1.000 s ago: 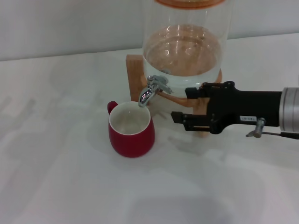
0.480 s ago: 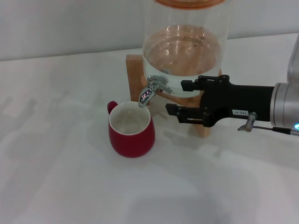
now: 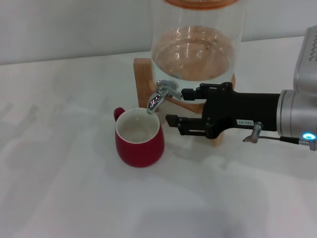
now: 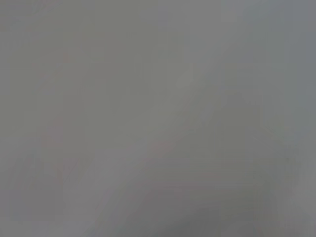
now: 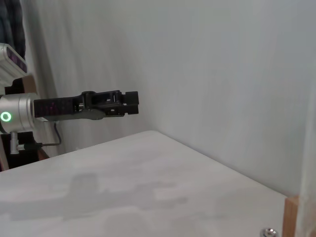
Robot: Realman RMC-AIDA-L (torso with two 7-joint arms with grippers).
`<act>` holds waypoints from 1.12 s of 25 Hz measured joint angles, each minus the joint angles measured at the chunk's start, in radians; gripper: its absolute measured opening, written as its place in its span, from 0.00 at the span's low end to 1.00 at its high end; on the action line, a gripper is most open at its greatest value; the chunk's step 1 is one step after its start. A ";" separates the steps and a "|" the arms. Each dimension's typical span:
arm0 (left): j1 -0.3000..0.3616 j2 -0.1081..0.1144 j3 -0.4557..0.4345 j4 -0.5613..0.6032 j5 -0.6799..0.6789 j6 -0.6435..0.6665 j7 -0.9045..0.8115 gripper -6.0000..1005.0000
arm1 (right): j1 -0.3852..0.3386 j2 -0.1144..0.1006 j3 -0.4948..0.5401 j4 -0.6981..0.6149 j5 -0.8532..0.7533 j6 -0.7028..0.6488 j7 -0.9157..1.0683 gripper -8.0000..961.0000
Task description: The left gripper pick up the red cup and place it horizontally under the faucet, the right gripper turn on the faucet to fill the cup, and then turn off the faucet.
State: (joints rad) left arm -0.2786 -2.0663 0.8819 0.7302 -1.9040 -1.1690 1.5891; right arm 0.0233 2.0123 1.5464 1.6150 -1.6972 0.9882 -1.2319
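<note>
Standing upright, red cup [image 3: 139,140] cream-lined.

Head view: looks forward and down from above, close in on the white bench [image 3: 59,188], taking in the red cup [image 3: 139,137], the faucet [image 3: 159,96] and the right hand [image 3: 176,107]. Left wrist view: featureless grey; direction cannot be told. Right wrist view: faces across the bench [image 5: 123,187] toward a white wall, with the left hand [image 5: 131,103] well off above it. Shared ground: bench surface and wooden stand [image 5: 297,217].
</note>
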 joint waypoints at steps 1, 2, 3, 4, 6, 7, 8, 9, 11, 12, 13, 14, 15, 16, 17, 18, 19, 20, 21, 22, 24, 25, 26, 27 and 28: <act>0.000 0.000 0.000 0.000 0.000 0.000 0.000 0.87 | 0.006 -0.001 -0.005 -0.003 0.000 0.000 0.001 0.75; 0.001 0.000 0.000 0.000 0.000 0.000 0.000 0.86 | 0.008 -0.001 -0.005 -0.005 0.000 0.000 0.001 0.75; 0.001 0.000 0.000 0.000 0.000 0.000 0.000 0.86 | 0.010 -0.001 -0.008 -0.007 0.000 0.000 0.001 0.75; 0.001 0.000 0.000 -0.001 0.000 0.000 0.000 0.86 | 0.012 -0.001 -0.010 -0.009 0.000 -0.001 0.001 0.75; 0.003 -0.001 0.000 -0.001 0.000 0.000 0.000 0.86 | 0.014 -0.001 -0.017 -0.012 -0.001 -0.002 0.002 0.75; 0.004 -0.001 0.000 -0.001 0.000 0.000 0.000 0.86 | 0.015 -0.001 -0.019 -0.012 -0.001 -0.003 0.002 0.75; 0.005 -0.001 0.000 -0.002 0.000 0.000 0.000 0.86 | 0.016 -0.001 -0.021 -0.012 0.000 -0.003 0.002 0.75; 0.005 -0.001 0.000 -0.003 0.000 0.000 0.000 0.86 | 0.016 -0.001 -0.023 -0.012 0.000 -0.002 0.002 0.75; 0.005 -0.001 0.000 -0.004 0.000 0.000 0.000 0.86 | 0.017 -0.002 -0.029 -0.011 0.000 0.002 0.002 0.75; 0.006 -0.002 0.000 -0.004 0.000 0.000 0.000 0.86 | 0.017 -0.002 -0.031 -0.009 0.000 0.005 0.002 0.75; 0.006 -0.001 0.000 -0.005 0.001 0.000 0.000 0.86 | 0.017 -0.002 -0.032 -0.008 0.000 0.008 0.001 0.75; 0.006 -0.001 0.000 -0.004 0.001 0.000 0.000 0.86 | 0.018 -0.003 -0.032 -0.008 0.000 0.012 0.000 0.75; 0.006 -0.001 0.000 -0.004 0.001 0.000 0.000 0.86 | 0.018 -0.003 -0.032 -0.007 0.000 0.016 -0.001 0.75; 0.006 -0.001 0.000 -0.004 0.001 0.000 0.000 0.86 | 0.018 -0.003 -0.032 -0.007 0.000 0.020 -0.002 0.75; 0.006 -0.002 0.000 -0.003 0.001 0.000 -0.001 0.86 | 0.018 -0.003 -0.032 -0.007 0.000 0.024 -0.002 0.75; 0.006 -0.002 0.000 -0.003 0.001 0.000 -0.002 0.86 | 0.019 -0.003 -0.032 -0.006 -0.001 0.028 -0.002 0.75; 0.006 -0.002 0.000 -0.003 0.001 0.000 -0.003 0.86 | 0.019 -0.003 -0.032 -0.006 -0.001 0.029 -0.003 0.75; 0.006 -0.002 0.000 -0.003 0.001 0.000 -0.006 0.86 | 0.019 -0.003 -0.032 -0.005 -0.001 0.030 -0.003 0.75; 0.006 -0.002 0.000 -0.003 0.001 0.000 -0.008 0.86 | 0.019 -0.003 -0.032 -0.005 -0.001 0.031 -0.003 0.75; 0.006 -0.002 0.000 -0.003 0.001 0.000 -0.009 0.86 | 0.019 -0.003 -0.032 -0.005 -0.001 0.034 -0.004 0.75; 0.008 -0.003 0.000 -0.002 0.001 0.000 -0.009 0.86 | 0.020 -0.003 -0.032 -0.005 -0.001 0.036 -0.004 0.75; 0.009 -0.003 0.000 -0.002 0.001 0.000 -0.009 0.86 | 0.020 -0.003 -0.033 -0.004 -0.001 0.038 -0.004 0.75; 0.010 -0.003 0.000 -0.002 0.001 0.000 -0.009 0.86 | 0.020 -0.003 -0.033 -0.004 -0.001 0.039 -0.004 0.75; 0.012 -0.003 0.000 -0.002 0.001 0.000 -0.009 0.86 | 0.020 -0.003 -0.033 -0.003 -0.001 0.042 -0.004 0.75; 0.013 -0.004 0.000 -0.002 0.001 0.000 -0.009 0.86 | 0.020 -0.003 -0.033 -0.003 -0.001 0.044 -0.004 0.75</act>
State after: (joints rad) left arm -0.2653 -2.0700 0.8820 0.7287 -1.9031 -1.1689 1.5800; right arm 0.0430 2.0094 1.5131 1.6124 -1.6982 1.0322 -1.2361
